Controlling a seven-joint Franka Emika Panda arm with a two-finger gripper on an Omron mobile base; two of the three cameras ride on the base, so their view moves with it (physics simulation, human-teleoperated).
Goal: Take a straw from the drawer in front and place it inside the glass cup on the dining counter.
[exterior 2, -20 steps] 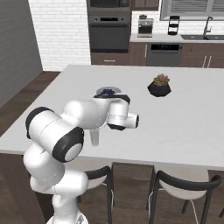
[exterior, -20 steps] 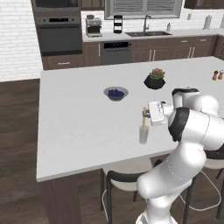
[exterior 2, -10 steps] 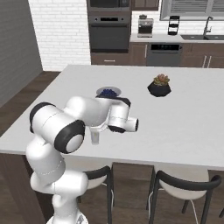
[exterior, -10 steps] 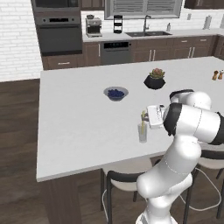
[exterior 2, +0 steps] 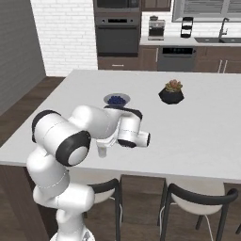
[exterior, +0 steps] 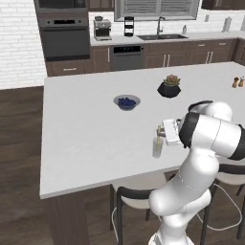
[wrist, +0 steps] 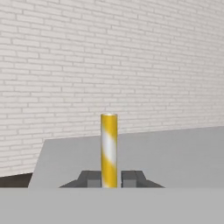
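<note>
- The dining counter (exterior: 86,143) is a broad white slab stretching away beneath and ahead of the gripper; its near edge lies just behind the arm.
- Beyond the gripper, farther across the slab, sits a dark planter with a small succulent (exterior: 169,88); off to the far side from it is a shallow bowl with blue contents (exterior: 127,101). Both are well apart from the gripper.
- The glass cup (exterior: 157,147), a small clear tumbler, stands on the counter just below and beside the gripper.
- The gripper (wrist: 109,178) is turned sideways over the cup, its two dark fingertips (wrist: 90,178) slightly open around the straw.
- The straw (wrist: 109,149), yellow with pale stripes, rises between the fingertips in the hand view; in the left base view its lower part seems to reach into the cup, though this is too small to confirm.
- Risk, as a judgement: if released while leaning, the long straw could tip the light cup or slide out over the rim; dragging the hand sideways could knock the cup over.
</note>
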